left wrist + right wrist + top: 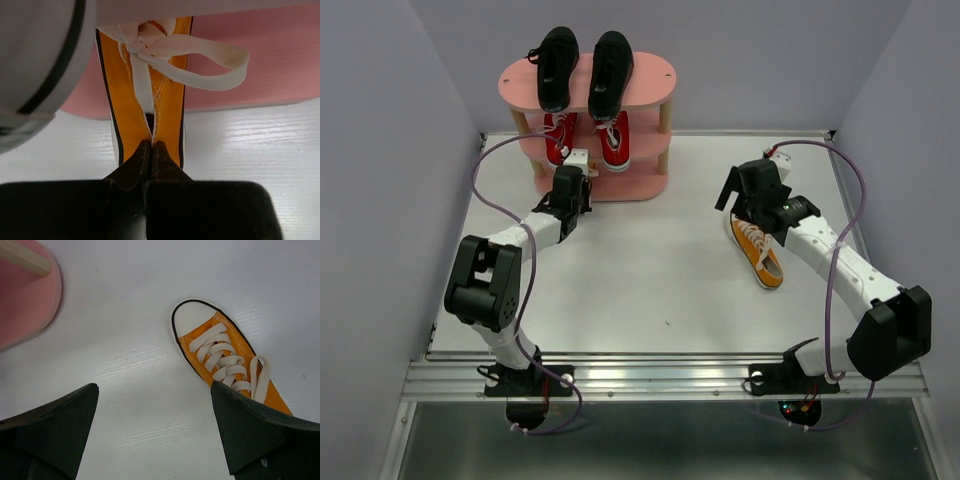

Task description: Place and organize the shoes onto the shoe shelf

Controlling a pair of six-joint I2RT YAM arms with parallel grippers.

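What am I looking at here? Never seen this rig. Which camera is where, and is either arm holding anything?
Two small robot arms are bolted at the near edge of a white table. The wide picture comes from a fixed camera above and behind them, with the left arm on the left and the right arm on the right. The other two pictures come from cameras on the wrists, looking along each gripper.

At the back stands a pink shoe shelf, with two black shoes on top and two red shoes on the tier below.

The left gripper is shut on the canvas of an orange shoe that points toward the shelf's lowest board. The right gripper is open and empty, above the second orange shoe lying on the table.
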